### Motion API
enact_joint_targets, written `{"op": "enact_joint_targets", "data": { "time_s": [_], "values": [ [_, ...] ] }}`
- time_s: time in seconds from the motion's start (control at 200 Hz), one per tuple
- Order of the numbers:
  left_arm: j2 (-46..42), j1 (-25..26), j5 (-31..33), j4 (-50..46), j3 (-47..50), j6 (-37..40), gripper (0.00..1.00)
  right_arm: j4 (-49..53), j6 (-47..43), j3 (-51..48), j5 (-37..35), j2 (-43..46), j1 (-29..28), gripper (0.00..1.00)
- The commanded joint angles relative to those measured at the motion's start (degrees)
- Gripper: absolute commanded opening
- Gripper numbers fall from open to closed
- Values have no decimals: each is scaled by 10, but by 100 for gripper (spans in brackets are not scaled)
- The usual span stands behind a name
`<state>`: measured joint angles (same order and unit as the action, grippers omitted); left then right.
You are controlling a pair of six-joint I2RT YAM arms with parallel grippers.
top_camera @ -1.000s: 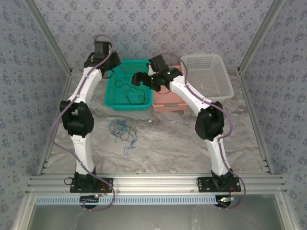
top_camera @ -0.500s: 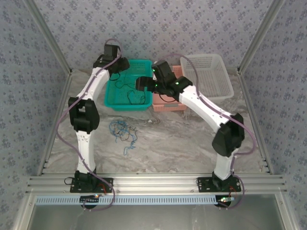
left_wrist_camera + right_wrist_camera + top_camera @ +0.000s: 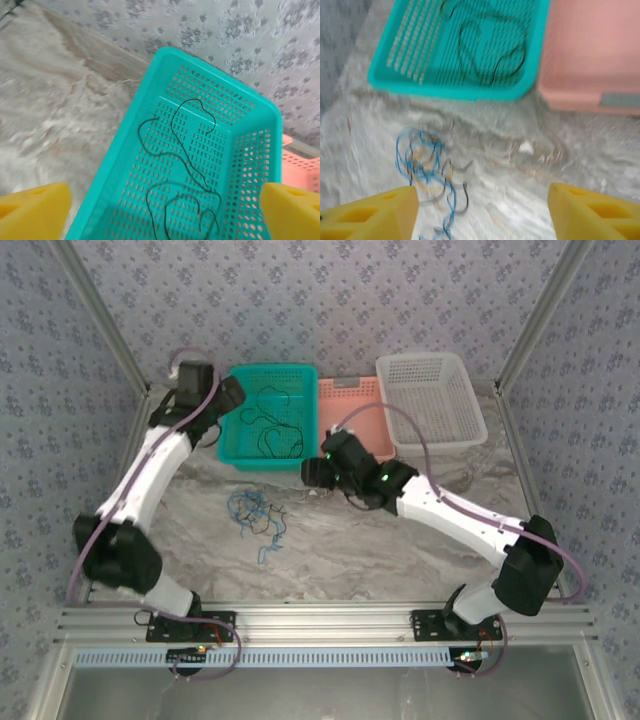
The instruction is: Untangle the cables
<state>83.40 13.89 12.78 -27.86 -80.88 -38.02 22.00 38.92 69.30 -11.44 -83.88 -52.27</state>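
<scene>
Marbled worktop [image 3: 350, 540]: black cable [image 3: 185, 165] now released into teal basket [image 3: 250, 100], left gripper [image 3: 162, 207] opened empty; right gripper [image 3: 482, 210], open and empty, brought near remaining tangle [image 3: 425, 165].

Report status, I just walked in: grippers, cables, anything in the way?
Left gripper open, empty, over green basket. Right gripper open, empty, near tangle. One black cable in basket; blue and black tangle on table. Nothing blocking it.

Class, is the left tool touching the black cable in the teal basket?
Apart. Left wrist view: bare teal basket mesh separates the black cable from both left tool fingers.
</scene>
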Motion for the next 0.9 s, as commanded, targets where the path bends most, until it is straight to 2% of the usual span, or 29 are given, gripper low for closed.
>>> {"op": "enact_joint_targets", "data": {
  "time_s": [0.0,0.09,0.195,0.35,0.445,0.605,0.665,0.789,0.894],
  "values": [
    [-85,24,6,-81,111,-61,85,-47,46,-57,-36,4,-41,60],
    [-159,62,-2,-94,236,-107,73,-97,69,-93,-14,-20,-59,52],
    [-215,107,-64,-38,367,-164,66,-166,79,-112,47,-62,-62,54],
    [-213,173,-74,-14,415,-193,55,-179,24,-60,63,-137,-75,58],
    [-208,185,-74,-13,428,-201,49,-115,-39,17,49,-191,-77,63],
    [-204,189,-83,21,463,-213,51,-71,-125,86,57,-255,-67,62],
    [-192,188,-84,37,473,-214,53,-53,-134,108,65,-278,-56,60],
    [-148,185,-95,64,471,-218,54,-52,-147,129,87,-313,-43,51],
    [-126,186,-86,87,473,-222,58,-65,-147,130,99,-326,-39,48]
  ]
}}
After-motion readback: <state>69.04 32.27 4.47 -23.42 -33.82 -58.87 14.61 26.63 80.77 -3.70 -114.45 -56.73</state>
